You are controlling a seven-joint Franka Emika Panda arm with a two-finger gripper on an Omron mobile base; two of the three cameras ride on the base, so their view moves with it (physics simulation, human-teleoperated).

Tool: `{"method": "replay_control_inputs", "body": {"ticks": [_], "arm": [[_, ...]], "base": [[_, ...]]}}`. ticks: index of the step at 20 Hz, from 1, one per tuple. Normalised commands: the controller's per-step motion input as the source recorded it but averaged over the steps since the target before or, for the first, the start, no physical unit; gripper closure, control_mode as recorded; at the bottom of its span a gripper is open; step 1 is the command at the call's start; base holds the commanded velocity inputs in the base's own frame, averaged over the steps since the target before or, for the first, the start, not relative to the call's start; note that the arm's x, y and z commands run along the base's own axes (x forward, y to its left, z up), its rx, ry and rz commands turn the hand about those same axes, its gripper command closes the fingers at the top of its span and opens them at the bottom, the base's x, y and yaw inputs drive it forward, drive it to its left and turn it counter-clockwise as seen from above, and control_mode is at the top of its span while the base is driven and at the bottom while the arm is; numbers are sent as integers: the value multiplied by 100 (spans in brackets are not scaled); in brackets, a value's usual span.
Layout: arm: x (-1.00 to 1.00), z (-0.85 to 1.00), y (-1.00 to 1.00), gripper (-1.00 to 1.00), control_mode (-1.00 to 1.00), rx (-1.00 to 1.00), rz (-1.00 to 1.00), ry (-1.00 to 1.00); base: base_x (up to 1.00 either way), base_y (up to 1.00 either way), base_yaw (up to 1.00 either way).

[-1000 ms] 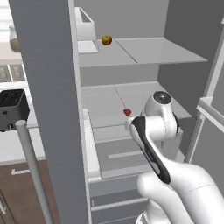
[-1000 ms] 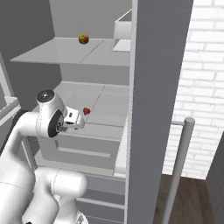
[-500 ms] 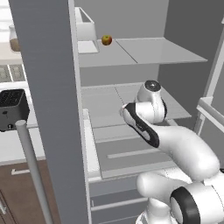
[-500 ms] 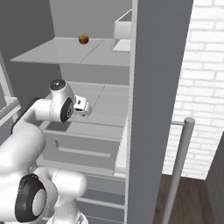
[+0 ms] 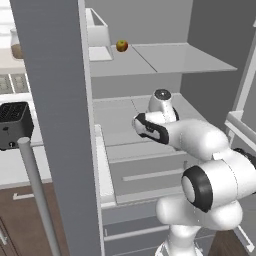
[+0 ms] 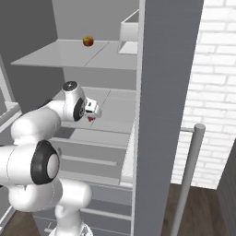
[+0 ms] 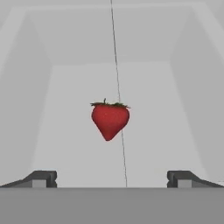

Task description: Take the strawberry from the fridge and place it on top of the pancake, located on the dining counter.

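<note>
A kitchen: an open grey fridge, a toaster on a counter.

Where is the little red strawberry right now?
In the hand view the strawberry sits on the fridge's middle shelf, centred ahead of the open claw, one shelf below the apple.

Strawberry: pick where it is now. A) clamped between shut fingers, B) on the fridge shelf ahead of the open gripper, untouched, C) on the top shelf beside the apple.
B: the hand view shows the strawberry lying on the fridge shelf, ahead of the gripper, whose jaws stand wide apart.
</note>
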Motion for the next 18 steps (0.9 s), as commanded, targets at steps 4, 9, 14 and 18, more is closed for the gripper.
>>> {"method": "replay_control_inputs", "body": {"ticks": [4,9,14,18], "arm": [[39,-24,0,-100,-100,0,-5,5],[51,-23,0,-100,-100,0,0,2],[28,-29,1,-100,-100,0,0,2],[4,-32,0,-100,-100,0,0,9]], "base": [[0,0,0],[0,0,0],[0,0,0],[0,0,0]]}}
